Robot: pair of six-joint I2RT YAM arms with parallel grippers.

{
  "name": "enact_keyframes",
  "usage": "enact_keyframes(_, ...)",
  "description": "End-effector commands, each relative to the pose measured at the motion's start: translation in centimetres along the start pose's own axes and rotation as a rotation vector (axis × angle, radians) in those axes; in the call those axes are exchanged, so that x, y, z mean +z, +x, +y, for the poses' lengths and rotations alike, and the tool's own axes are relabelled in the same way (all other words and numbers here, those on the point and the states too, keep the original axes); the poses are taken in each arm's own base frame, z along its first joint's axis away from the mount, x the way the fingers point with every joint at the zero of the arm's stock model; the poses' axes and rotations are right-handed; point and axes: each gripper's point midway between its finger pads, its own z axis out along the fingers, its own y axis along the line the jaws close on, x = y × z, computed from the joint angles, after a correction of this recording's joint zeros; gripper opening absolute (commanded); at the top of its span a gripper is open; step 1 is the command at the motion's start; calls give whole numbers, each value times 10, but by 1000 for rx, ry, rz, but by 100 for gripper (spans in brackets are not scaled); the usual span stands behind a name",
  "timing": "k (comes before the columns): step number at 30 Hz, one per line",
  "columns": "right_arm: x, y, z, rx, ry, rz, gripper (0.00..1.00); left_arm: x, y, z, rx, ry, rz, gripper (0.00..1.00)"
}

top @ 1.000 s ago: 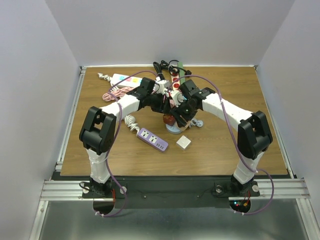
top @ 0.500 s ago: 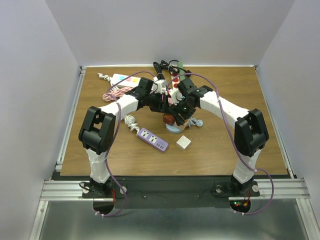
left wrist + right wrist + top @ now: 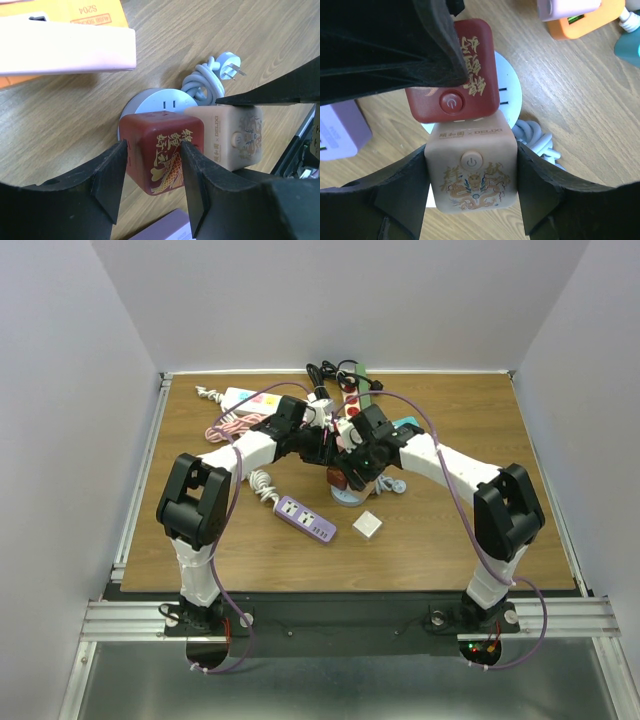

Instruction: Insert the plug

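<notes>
The left gripper [image 3: 154,155] is clenched on the red cube [image 3: 160,127], its pads flat on two opposite sides. The right gripper [image 3: 470,165] clamps the beige cube [image 3: 470,197] the same way. In the top view both sit mid-table, just above the frame's centre.

The cubes are plug-in blocks, I judge. They are held side by side, touching, above the round socket [image 3: 160,97], whose slots show just above the red cube in the left wrist view. Neither cube's prongs are seated.

Both look like hard, glossy plastic: stiff, fairly light and likely slick under the pads. The flat side walls, taken low, seem the best hold. A cube should stay upright so the prongs go in straight. Each top face carries a power button, best left untouched.

Room is tight. Each arm's fingers crowd the other's cube, and the cubes bar each other sideways. A coiled white cord [image 3: 207,85] with a loose plug lies against the socket's upper right. A purple strip [image 3: 340,132] lies near at left in the right wrist view. A pink strip [image 3: 65,50] fills the upper left of the left wrist view. A white cube [image 3: 367,525] sits below centre in the top view.
</notes>
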Motion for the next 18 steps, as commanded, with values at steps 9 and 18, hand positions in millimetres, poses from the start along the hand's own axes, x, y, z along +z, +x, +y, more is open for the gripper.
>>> enact_keyframes(9, 37, 101, -5, 46, 104, 293, 0, -4, 23, -20, 86, 35, 63, 56)
enact_keyframes(18, 35, 130, 10, 110, 87, 339, 0, -1, 21, -18, 79, 25, 58, 56)
